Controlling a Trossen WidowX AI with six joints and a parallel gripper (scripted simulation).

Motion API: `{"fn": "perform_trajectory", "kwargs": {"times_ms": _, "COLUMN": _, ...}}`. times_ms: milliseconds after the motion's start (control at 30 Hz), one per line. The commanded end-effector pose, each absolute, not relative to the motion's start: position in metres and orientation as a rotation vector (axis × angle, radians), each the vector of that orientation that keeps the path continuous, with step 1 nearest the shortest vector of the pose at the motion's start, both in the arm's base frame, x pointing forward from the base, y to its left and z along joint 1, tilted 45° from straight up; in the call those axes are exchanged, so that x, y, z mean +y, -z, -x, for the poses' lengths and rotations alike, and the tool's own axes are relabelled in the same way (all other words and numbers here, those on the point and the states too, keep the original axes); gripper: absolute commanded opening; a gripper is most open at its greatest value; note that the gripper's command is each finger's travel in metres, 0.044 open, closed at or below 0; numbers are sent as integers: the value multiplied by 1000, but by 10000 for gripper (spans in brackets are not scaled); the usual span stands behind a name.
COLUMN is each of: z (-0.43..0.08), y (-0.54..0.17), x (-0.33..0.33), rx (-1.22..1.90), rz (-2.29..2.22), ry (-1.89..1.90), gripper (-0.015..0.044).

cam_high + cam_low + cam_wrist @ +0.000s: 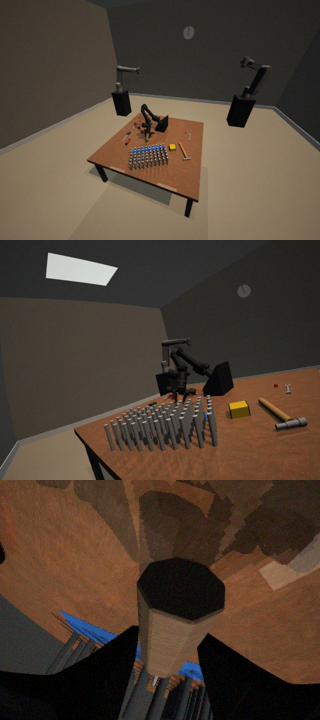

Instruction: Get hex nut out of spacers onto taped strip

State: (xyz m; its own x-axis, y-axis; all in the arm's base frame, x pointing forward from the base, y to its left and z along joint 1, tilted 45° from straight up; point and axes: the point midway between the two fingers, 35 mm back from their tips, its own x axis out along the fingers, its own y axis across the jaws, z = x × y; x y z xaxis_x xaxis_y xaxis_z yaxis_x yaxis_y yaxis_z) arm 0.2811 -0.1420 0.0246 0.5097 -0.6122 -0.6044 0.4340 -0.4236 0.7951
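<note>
Clock face centred on spacer field, top view. At 11: one grey metal tool with a dark block head (126,136); one red-and-black screwdriver (127,141); one red-and-grey tool (134,125) (169,396). Centre: upright grey cylindrical metal spacers (147,164) (171,434), ten in nearest row; one smooth blue taped strip (145,149) (100,634) along the 12 side. Hex nut: location cannot be told. At 12, black gripper (147,136) (179,400) (168,635) clamped on one faceted wooden handle (147,138) (175,630). At 2: one yellow block (172,147) (239,409). At 3: one wood-handled hammer (183,150) (275,409).
</note>
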Motion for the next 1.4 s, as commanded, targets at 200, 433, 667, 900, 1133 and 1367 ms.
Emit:
{"fn": "perform_trajectory", "kwargs": {"times_ms": 200, "z": -289, "y": -23, "x": -141, "rx": -160, "rz": -1644, "ry": 1168, "gripper": 0}}
{"fn": "perform_trajectory", "kwargs": {"times_ms": 433, "z": -292, "y": -22, "x": -140, "rx": -160, "rz": -1645, "ry": 1168, "gripper": 0}}
{"fn": "perform_trajectory", "kwargs": {"times_ms": 667, "z": -296, "y": -21, "x": -139, "rx": -161, "rz": -1645, "ry": 1168, "gripper": 0}}
{"fn": "perform_trajectory", "kwargs": {"times_ms": 900, "z": -299, "y": -20, "x": -138, "rx": -161, "rz": -1646, "ry": 1168, "gripper": 0}}
{"fn": "perform_trajectory", "kwargs": {"times_ms": 1133, "z": -303, "y": -18, "x": -137, "rx": -161, "rz": -1647, "ry": 1168, "gripper": 0}}
{"fn": "perform_trajectory", "kwargs": {"times_ms": 1367, "z": -306, "y": -17, "x": -135, "rx": -161, "rz": -1647, "ry": 1168, "gripper": 0}}
